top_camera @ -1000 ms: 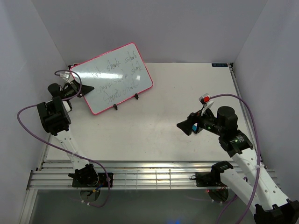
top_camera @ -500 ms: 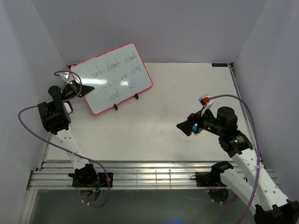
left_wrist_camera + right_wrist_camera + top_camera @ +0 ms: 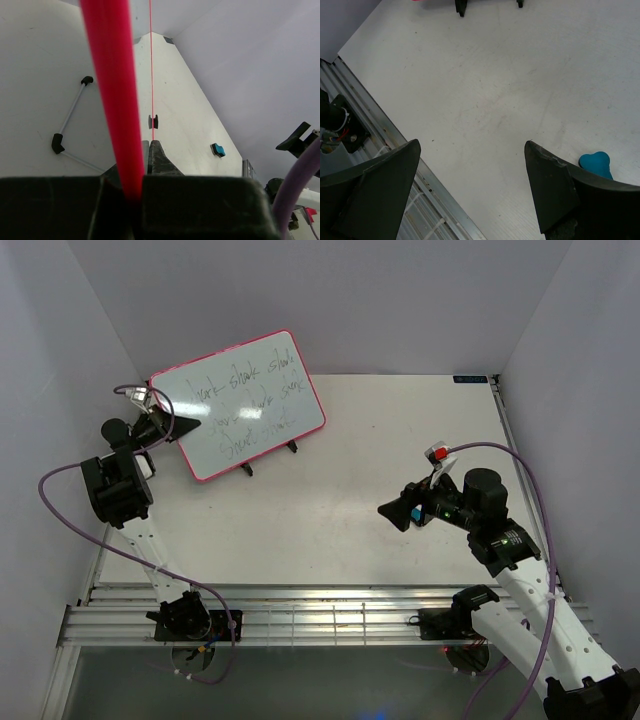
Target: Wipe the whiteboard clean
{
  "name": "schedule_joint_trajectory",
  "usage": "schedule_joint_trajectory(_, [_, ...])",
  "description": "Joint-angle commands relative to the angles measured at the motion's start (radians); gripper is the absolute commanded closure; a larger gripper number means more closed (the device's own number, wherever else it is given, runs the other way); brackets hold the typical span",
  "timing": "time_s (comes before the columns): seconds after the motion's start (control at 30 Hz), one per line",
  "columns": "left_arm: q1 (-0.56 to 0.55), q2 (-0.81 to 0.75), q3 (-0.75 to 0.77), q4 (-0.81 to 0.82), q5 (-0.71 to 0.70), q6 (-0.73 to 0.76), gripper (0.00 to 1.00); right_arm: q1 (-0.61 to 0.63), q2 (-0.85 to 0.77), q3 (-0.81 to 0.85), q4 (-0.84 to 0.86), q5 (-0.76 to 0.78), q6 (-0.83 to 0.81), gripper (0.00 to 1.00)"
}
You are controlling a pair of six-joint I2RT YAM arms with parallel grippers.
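Observation:
The whiteboard (image 3: 240, 405), white with a pink-red frame and dark handwriting, stands tilted at the back left on small black feet (image 3: 292, 447). My left gripper (image 3: 182, 427) is shut on its left edge. In the left wrist view the red frame (image 3: 112, 75) runs down between the closed fingers of the left gripper (image 3: 140, 152). My right gripper (image 3: 398, 508) hovers open over the right middle of the table, nothing between its fingers (image 3: 555, 185). A small blue eraser (image 3: 595, 164) lies on the table just beside the right gripper (image 3: 471, 145); the eraser (image 3: 218, 149) also shows far off from the left wrist.
An aluminium rail frame (image 3: 300, 615) runs along the near edge of the table. White walls close in the left, back and right sides. A thin grey wire stand (image 3: 70, 120) with black ends sits behind the board.
The left jaws have closed on the whiteboard's left edge, and the board has shifted slightly up and to the left. The right arm has not moved.

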Motion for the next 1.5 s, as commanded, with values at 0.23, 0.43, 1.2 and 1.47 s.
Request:
schedule_joint_trajectory(0.23, [-0.073, -0.142, 0.175, 0.252, -0.098, -0.186, 1.0, 0.009, -0.012, -0.009, 0.041, -0.013, -0.006, 0.1])
schedule_joint_trajectory(0.43, [-0.158, -0.234, 0.225, 0.035, -0.094, -0.06, 1.0, 0.009, 0.014, -0.003, 0.024, 0.115, -0.009, 0.1])
schedule_joint_trajectory(1.2, [-0.34, -1.136, -0.352, -1.366, -0.424, 0.503, 1.0, 0.004, 0.376, 0.274, -0.246, 0.485, -0.185, 0.1])
schedule_joint_trajectory(1.47, [-0.405, -1.316, -0.423, -1.548, -0.432, 0.544, 1.0, -0.016, 0.566, 0.294, -0.299, 0.357, -0.315, 0.05])
